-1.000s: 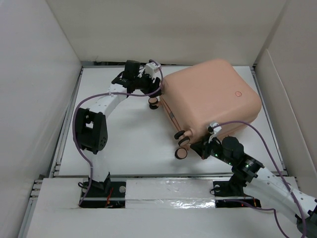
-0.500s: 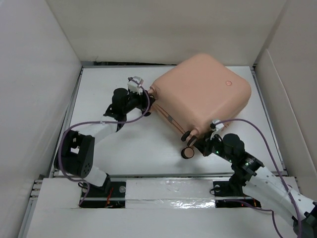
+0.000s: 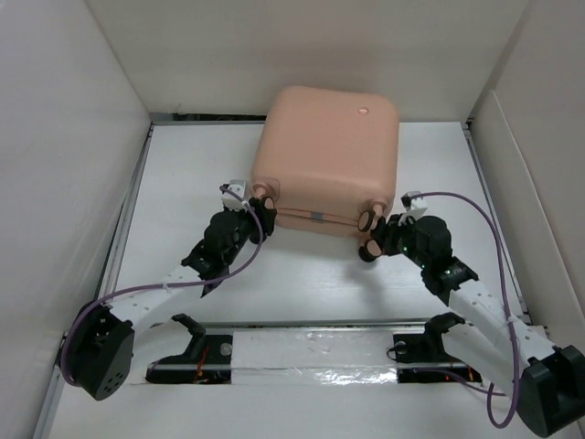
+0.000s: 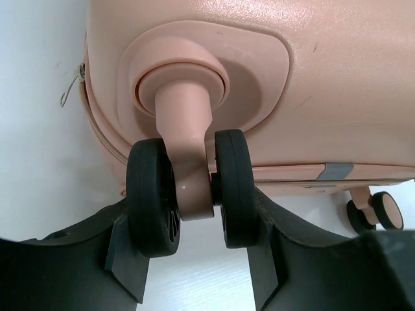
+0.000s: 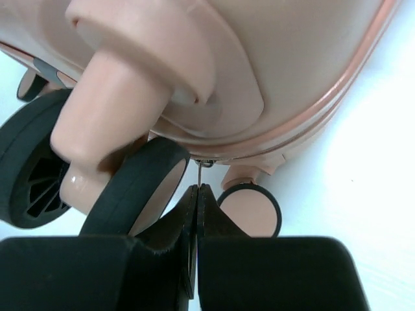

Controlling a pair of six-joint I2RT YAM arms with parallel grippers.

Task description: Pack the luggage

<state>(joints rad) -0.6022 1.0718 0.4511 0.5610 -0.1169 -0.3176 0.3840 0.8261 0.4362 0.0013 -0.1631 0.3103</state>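
The salmon-pink luggage (image 3: 324, 151) lies shut at the back middle of the table, its round button mark (image 3: 363, 111) near the far edge and its caster wheels facing me. My left gripper (image 3: 260, 208) is at its near left corner. In the left wrist view the luggage (image 4: 337, 78) fills the top, and my left gripper (image 4: 194, 259) is shut around the twin black caster wheel (image 4: 188, 194). My right gripper (image 3: 377, 240) is at the near right corner. In the right wrist view my right gripper (image 5: 196, 194) is shut on the thin metal zipper pull (image 5: 198, 175) under the shell (image 5: 292, 58), beside a caster (image 5: 136, 188).
White walls stand close on the left (image 3: 64, 165), at the back (image 3: 302, 46) and on the right (image 3: 539, 155). The white table (image 3: 183, 174) shows bare left of the luggage. A metal rail (image 3: 311, 327) runs along the near edge by the arm bases.
The luggage has swung from the right side, angled, to square at the back middle, wheels toward me. Both grippers moved with it, the left one drawing back toward the near side.
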